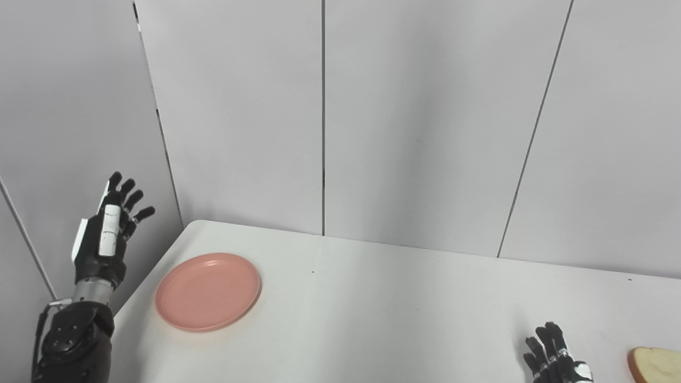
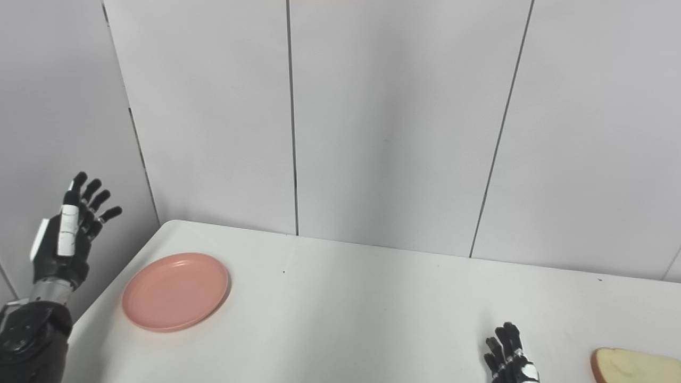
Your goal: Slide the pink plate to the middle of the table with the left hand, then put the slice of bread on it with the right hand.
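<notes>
Pink plate: near table's left edge.
Left hand: raised left of plate, off the table, fingers apart, empty; nearer hand.
Right hand: far right of plate, fingers apart, beside bread slice.

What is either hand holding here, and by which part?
Nothing. The left hand is open beside the table; the right hand is empty, beside the bread.
</notes>
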Controlling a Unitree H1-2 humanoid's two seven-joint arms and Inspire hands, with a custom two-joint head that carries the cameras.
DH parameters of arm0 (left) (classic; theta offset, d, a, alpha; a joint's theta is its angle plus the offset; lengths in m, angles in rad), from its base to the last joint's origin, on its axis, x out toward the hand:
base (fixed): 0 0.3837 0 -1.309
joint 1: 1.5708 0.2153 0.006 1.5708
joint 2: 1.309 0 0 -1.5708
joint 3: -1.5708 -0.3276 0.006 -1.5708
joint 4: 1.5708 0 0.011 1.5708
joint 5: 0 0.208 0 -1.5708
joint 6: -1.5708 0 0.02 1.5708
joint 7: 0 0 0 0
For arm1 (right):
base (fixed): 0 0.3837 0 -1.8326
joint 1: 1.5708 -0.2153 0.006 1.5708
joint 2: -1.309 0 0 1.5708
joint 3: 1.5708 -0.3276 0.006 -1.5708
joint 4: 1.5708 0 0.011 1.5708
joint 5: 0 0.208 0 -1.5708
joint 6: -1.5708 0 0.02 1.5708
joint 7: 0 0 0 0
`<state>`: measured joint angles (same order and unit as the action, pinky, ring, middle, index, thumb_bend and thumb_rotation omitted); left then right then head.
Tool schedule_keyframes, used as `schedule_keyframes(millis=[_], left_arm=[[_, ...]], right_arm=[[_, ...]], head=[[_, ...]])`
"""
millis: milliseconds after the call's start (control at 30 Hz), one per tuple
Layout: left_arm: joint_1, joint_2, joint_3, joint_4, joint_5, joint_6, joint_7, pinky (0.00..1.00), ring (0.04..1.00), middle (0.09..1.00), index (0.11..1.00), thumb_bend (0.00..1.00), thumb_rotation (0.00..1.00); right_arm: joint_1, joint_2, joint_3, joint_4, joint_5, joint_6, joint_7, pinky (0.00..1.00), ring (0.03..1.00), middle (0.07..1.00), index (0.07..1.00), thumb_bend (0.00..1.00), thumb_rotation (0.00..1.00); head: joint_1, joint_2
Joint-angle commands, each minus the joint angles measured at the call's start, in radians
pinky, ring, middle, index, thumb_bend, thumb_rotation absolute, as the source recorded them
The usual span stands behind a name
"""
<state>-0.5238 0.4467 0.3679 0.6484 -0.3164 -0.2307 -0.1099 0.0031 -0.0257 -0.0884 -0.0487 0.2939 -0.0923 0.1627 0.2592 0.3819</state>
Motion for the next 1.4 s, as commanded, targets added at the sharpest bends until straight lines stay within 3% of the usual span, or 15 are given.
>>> schedule_keyframes(millis=[0, 233, 633, 1367], left_arm=[[-0.067, 0.043, 0.017, 0.038, -0.017, -0.058, -0.016, 0.76, 0.933, 0.968, 1.000, 1.00, 0.87], [-0.097, 0.036, 0.022, 0.176, -0.030, -0.083, -0.030, 0.79, 0.944, 0.980, 1.000, 0.95, 0.86], [-0.121, 0.016, -0.038, 0.326, 0.050, -0.150, 0.020, 0.75, 0.910, 0.953, 1.000, 1.00, 0.85], [-0.088, -0.037, -0.132, 0.322, 0.111, -0.110, 0.047, 0.73, 0.901, 0.939, 1.000, 1.00, 0.87]], right_arm=[[0.122, 0.028, 0.011, 0.080, 0.004, 0.006, -0.001, 1.00, 0.964, 0.985, 0.982, 0.67, 1.00], [0.128, 0.030, 0.011, 0.073, 0.005, 0.007, -0.003, 1.00, 0.960, 0.970, 0.984, 0.67, 1.00], [0.140, 0.035, 0.016, 0.052, 0.002, 0.015, -0.015, 1.00, 0.943, 0.948, 0.968, 0.68, 1.00], [0.147, 0.029, 0.019, 0.039, 0.002, 0.021, -0.022, 0.96, 0.909, 0.925, 0.951, 0.70, 1.00]], head=[[-0.001, 0.003], [-0.006, 0.009], [-0.020, 0.018], [-0.027, 0.032]])
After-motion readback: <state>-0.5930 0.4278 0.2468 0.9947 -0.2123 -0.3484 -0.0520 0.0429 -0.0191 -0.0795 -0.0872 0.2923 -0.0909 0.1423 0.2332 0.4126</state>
